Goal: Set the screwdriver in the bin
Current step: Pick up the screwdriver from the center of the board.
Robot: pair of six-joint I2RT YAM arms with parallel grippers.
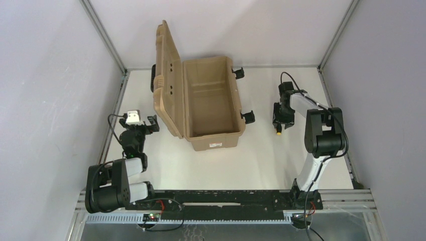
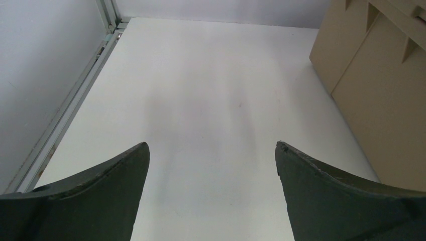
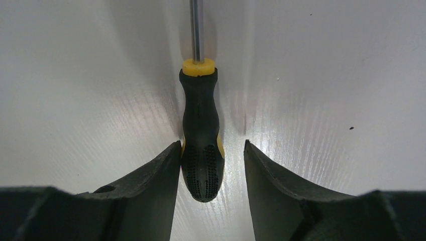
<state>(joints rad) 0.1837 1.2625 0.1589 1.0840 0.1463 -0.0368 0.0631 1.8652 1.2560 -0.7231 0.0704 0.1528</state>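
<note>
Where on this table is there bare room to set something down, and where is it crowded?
Widest bare patch: in front of the toolbox, up to the arms' base rail. Another: the strip from the open lid to the left wall frame, ahead of the left tool. Crowded: right of the toolbox, where the right tool straddles the screwdriver.

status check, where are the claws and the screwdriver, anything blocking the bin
Left claw open, empty. Right claw open, straddling screwdriver handle, not clamped. Screwdriver flat on table, right of bin. Bin lid up, nothing between.
</note>
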